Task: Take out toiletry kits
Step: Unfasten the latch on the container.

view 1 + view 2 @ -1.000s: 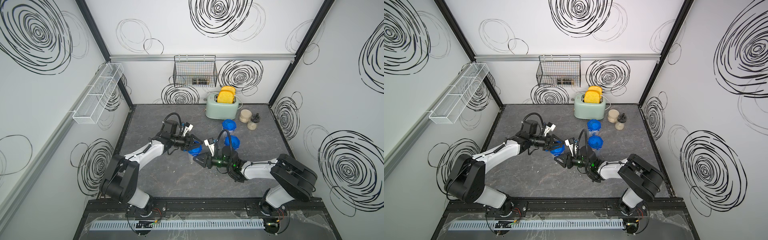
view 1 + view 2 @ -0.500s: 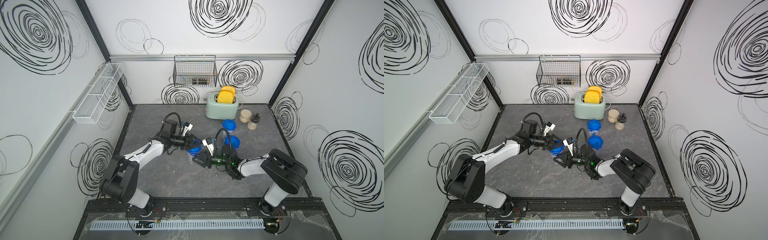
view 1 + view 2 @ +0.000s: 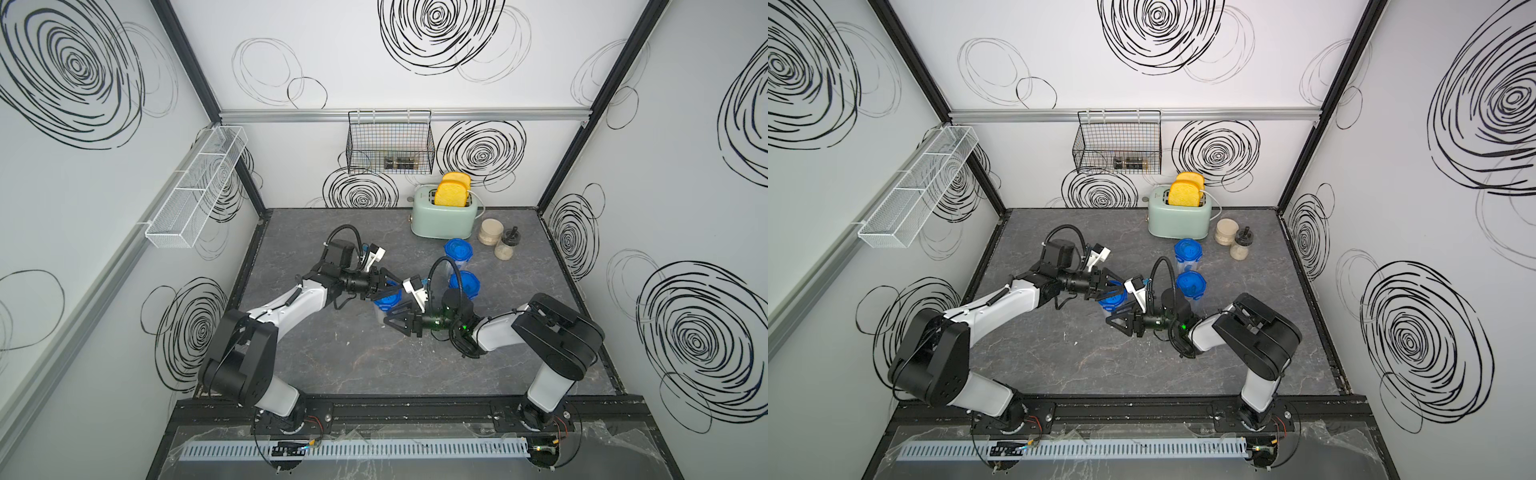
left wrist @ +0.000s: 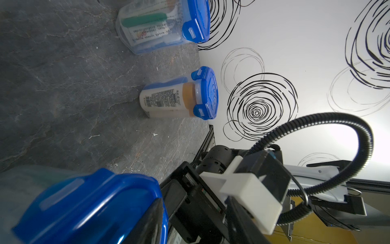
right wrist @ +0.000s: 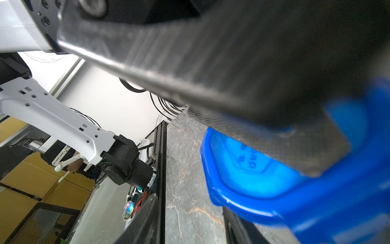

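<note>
- In both top views, the near tall clear plastic container with a blue clip lid stands near the frame's centre, with an arm on either side.
- The left gripper comes in at lid height, fingers parted to either side of the lid. The right gripper sits lower, fingers in a V against the clear body. Our guess is that the right one steadies the tub while the left works the lid. We can't tell if either is actually clamped.
- The surface is a dark grey marbled tabletop. Around it are white walls with black scribbled spirals. A black wire basket hangs upper centre, and a mint-green toaster holding two yellow toast slices sits below it.
- In the left wrist view, the toiletry kits are all inside closed tubs. One tub holds a cream mini bottle with a tan cap, and another holds a green-handled piece with printed tubes.
- In the right wrist view, a dark textured finger, which we take for the left gripper's, lies across the near lid. So the lid is on, and we can't make out what's in that tub.
</note>
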`<move>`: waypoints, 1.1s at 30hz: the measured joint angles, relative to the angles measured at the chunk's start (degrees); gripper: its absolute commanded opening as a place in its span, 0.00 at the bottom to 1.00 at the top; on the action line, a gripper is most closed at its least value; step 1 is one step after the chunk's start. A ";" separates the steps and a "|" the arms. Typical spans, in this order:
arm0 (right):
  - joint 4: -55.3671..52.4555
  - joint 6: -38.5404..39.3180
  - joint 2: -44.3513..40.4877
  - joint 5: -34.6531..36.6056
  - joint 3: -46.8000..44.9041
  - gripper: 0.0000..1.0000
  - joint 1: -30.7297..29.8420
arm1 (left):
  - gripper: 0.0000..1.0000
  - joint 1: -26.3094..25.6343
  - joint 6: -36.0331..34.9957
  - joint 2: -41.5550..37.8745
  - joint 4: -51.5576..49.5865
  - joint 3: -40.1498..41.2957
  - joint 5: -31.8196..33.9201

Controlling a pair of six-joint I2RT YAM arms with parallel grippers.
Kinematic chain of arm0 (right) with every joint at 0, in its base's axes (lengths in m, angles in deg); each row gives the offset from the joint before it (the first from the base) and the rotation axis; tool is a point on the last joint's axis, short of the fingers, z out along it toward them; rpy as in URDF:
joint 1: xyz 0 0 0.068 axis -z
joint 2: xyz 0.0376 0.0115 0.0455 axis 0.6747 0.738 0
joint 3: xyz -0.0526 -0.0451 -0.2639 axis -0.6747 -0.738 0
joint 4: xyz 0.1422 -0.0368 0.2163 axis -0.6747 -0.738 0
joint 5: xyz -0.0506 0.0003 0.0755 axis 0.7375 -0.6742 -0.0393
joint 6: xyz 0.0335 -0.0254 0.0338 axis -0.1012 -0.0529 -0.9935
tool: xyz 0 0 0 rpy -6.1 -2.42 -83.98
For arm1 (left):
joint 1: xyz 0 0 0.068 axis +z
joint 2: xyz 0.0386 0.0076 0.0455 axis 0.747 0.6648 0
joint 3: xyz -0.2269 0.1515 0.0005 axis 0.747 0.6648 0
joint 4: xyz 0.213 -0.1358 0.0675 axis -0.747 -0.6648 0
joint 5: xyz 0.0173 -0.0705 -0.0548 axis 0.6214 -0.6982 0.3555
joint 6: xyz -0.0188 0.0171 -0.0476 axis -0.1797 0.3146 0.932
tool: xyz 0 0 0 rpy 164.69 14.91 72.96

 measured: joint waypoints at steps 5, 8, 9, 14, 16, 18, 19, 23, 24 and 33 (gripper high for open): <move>0.96 0.15 0.48 -0.44 0.00 0.51 0.07 | 0.53 0.04 -0.11 0.00 -0.04 0.00 0.00; 1.92 0.13 1.03 -0.87 0.00 0.51 0.11 | 0.53 0.04 -0.20 -0.02 -0.04 0.00 0.00; 2.32 0.15 1.22 -1.01 0.00 0.51 0.11 | 0.53 0.04 -0.20 -0.02 -0.04 0.00 0.02; 3.02 0.17 1.51 -1.36 0.00 0.51 0.09 | 0.54 0.04 -0.26 0.00 -0.26 -0.09 0.04; 3.56 0.17 1.81 -1.60 0.00 0.51 0.07 | 0.53 0.04 -0.28 -0.02 -0.37 -0.11 0.09; 4.26 0.20 2.01 -2.10 0.00 0.51 0.04 | 0.53 0.04 -0.35 -0.02 -0.44 -0.11 0.13; 5.27 0.20 2.03 -2.73 0.28 0.51 -0.15 | 0.54 -0.02 -0.37 0.00 -0.37 -0.13 0.13; 7.82 0.39 2.01 -5.40 1.09 0.51 -1.31 | 0.53 -0.33 -0.55 0.00 -0.50 -0.31 0.52; 8.31 0.48 1.99 -5.92 1.09 0.51 -1.40 | 0.54 -0.37 -0.59 0.00 -0.50 -0.33 0.63; 3.82 5.86 -2.32 -8.26 2.03 0.52 -1.60 | 0.56 -0.57 -1.99 -0.68 -1.86 -0.72 1.55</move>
